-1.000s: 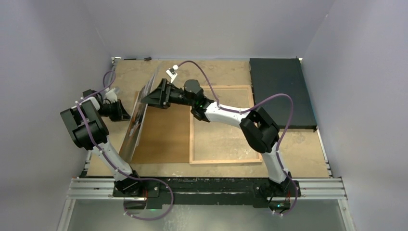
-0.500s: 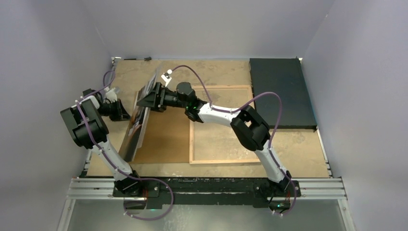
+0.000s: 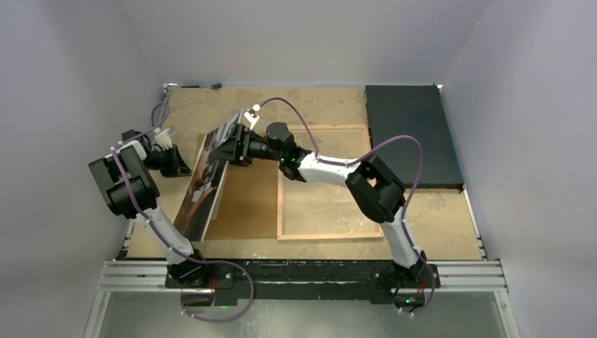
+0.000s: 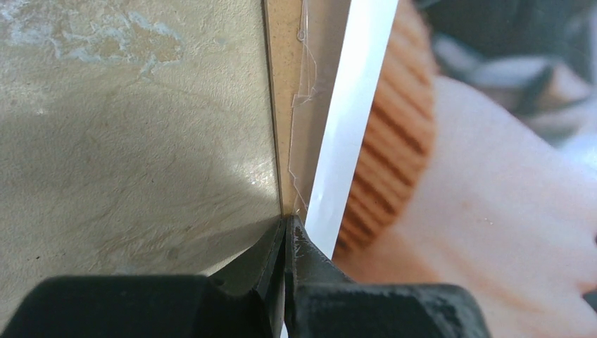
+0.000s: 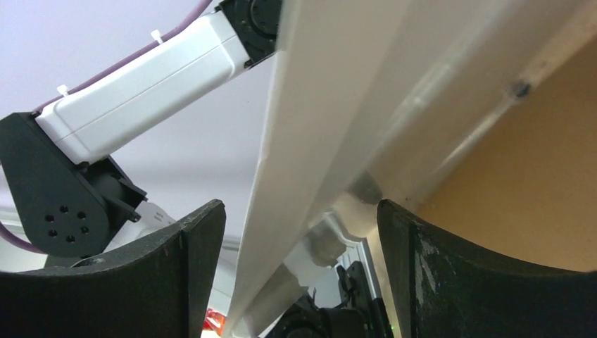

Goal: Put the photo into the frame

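The photo (image 3: 208, 179) stands tilted on its long edge at the left of the table, its dark picture side facing up and left. My left gripper (image 3: 177, 163) is shut on its left edge. In the left wrist view the jaws (image 4: 286, 224) pinch the thin edge beside the photo's white border (image 4: 352, 127). My right gripper (image 3: 231, 144) is open around the photo's upper edge. In the right wrist view that pale edge (image 5: 310, 141) runs between the spread fingers (image 5: 299, 211), touching neither. The frame (image 3: 331, 236) lies flat, wood side up, to the right.
A brown backing board (image 3: 246, 201) lies flat between the photo and the frame. It shows as an orange-brown surface (image 5: 535, 176) in the right wrist view. A black mat (image 3: 408, 134) lies at the back right. The enclosure's walls stand close on both sides.
The photo has tipped from almost upright to leaning over, so more of its picture shows. My right gripper pushed left, then drew back right and opened wider. The left gripper stayed put.
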{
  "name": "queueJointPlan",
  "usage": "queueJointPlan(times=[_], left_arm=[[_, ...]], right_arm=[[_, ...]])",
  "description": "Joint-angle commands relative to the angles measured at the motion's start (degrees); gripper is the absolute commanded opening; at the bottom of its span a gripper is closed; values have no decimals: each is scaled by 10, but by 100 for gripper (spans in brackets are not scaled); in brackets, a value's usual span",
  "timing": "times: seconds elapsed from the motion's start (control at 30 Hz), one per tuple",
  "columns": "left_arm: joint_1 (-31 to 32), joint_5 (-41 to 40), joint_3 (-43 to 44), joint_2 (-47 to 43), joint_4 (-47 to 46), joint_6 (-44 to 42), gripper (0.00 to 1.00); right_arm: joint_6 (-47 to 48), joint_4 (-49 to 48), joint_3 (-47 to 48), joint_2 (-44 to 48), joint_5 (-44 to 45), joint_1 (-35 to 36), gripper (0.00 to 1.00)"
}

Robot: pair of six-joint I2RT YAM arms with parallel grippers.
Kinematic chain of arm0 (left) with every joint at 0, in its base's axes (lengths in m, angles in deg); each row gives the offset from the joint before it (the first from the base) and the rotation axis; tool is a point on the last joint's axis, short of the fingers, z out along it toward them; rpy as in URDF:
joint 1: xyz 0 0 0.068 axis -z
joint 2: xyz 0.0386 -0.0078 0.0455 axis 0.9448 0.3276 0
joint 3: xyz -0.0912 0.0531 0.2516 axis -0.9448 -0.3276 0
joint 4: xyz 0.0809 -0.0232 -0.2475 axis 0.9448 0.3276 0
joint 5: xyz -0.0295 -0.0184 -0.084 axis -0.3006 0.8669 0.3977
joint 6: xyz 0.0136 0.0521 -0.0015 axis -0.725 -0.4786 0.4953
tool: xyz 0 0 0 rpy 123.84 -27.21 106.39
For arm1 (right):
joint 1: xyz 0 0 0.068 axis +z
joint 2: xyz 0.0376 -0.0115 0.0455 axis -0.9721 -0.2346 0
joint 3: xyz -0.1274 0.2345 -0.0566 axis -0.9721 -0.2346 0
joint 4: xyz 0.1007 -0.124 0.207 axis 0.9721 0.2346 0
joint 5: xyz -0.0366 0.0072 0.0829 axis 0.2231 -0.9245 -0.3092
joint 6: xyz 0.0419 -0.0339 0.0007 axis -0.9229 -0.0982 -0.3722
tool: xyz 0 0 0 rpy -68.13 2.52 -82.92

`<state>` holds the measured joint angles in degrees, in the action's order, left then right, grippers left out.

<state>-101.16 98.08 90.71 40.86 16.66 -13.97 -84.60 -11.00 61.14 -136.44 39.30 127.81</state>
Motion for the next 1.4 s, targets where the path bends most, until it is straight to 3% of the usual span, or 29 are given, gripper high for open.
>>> queueJointPlan(times=[0.0, 0.37, 0.57, 0.87, 1.0, 1.17, 1.23, 1.37], left_arm=[[50, -34, -54, 42, 18, -2, 0], [49, -158, -71, 0, -41, -28, 0], [43, -183, -67, -10, -46, -42, 0], [31, -254, -72, -9, -92, -40, 0], [9, -233, -40, -9, -75, -30, 0], [6, -148, 1, -28, -9, -45, 22], [7, -122, 10, -30, 18, -66, 41], [11, -138, -11, -39, 9, -89, 44]], right_arm=[[-19, -65, -46, 47, -12, -25, 79], [-23, -91, -144, 88, -15, -47, 64], [-59, -137, -192, 78, -21, -54, 59], [-78, -179, -243, 84, -35, -66, 58], [-93, -207, -267, 81, -39, -69, 58], [-116, -239, -271, 65, -46, -71, 59], [-124, -248, -270, 60, -47, -74, 58], [-137, -257, -264, 51, -50, -81, 57]])
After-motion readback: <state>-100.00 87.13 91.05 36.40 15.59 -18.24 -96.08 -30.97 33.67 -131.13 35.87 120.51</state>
